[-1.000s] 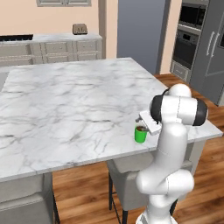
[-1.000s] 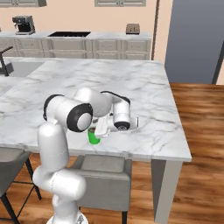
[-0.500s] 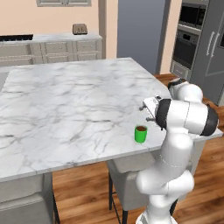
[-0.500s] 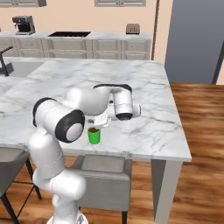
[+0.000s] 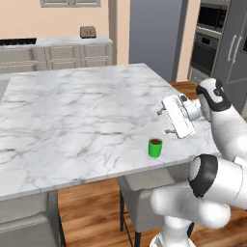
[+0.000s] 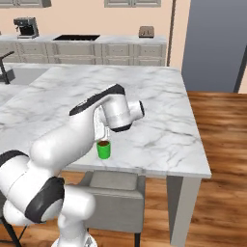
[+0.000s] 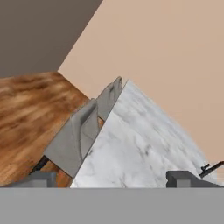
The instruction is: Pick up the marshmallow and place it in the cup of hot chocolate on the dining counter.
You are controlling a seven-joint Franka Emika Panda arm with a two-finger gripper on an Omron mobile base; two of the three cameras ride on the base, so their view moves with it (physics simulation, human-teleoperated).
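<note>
Dining counter (image 5: 72, 111) bare all around cup of hot chocolate (image 5: 155, 147); approach unobstructed.

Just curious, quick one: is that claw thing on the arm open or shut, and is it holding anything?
Gripper: open, holding nothing, above the dining counter.
</note>
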